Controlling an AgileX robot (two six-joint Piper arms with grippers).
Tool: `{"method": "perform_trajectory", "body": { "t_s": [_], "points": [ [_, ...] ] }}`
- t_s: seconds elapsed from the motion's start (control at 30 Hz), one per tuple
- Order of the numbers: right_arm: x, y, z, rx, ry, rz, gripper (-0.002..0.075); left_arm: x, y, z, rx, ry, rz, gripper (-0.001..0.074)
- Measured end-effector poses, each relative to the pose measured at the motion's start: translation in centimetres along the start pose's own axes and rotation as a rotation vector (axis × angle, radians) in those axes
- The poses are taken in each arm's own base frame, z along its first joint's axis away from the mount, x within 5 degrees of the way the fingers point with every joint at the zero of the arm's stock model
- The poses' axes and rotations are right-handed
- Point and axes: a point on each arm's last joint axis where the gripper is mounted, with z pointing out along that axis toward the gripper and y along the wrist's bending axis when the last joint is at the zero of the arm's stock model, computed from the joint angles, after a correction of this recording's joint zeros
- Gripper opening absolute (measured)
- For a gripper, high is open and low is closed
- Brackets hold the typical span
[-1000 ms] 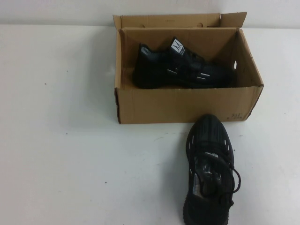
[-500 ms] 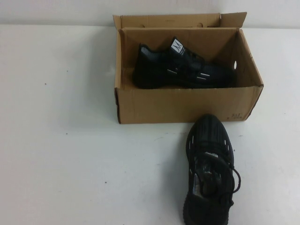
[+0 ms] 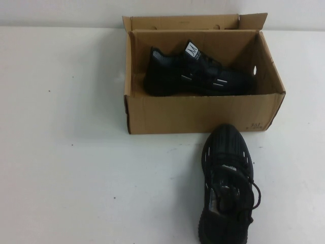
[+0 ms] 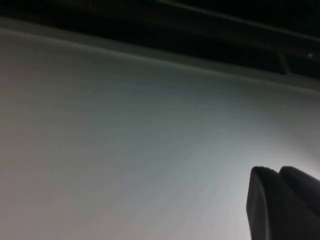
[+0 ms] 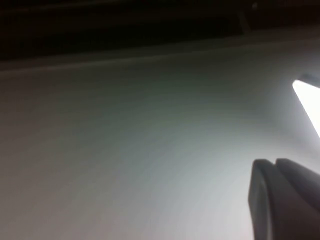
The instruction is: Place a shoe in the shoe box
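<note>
The brown cardboard shoe box [image 3: 203, 114] stands open at the back middle of the table. One black knit shoe [image 3: 198, 73] lies inside it on its side, white tongue tag up. The second black shoe [image 3: 227, 185] stands on the table just in front of the box's right end, toe toward the box. Neither arm shows in the high view. My left gripper [image 4: 278, 172] shows only in the left wrist view, its two dark fingers pressed together. My right gripper [image 5: 275, 164] shows only in the right wrist view, fingers together, holding nothing.
The white table [image 3: 66, 152] stretches wide to the left of the box and shoe. The box's rear flaps [image 3: 183, 22] stand up near the table's far edge. A bright strip [image 5: 307, 102] shows in the right wrist view.
</note>
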Motion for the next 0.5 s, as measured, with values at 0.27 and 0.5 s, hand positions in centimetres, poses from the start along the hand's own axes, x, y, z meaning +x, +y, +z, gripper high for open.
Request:
{"method": "perform_trajectory", "body": {
  "t_s": [0.27,0.5],
  "points": [
    [-6.5,1.2,6.2,-0.019,0.057,0.077,-0.0017,-6.2,0.0,5.9,-0.009,0.022,0.04,-0.0001],
    [-5.0,1.7,12.3,0.022,0.459,0.125,-0.0017,-4.9,0.9,11.0,-0.065,0.334,0.036,-0.0001]
  ]
}}
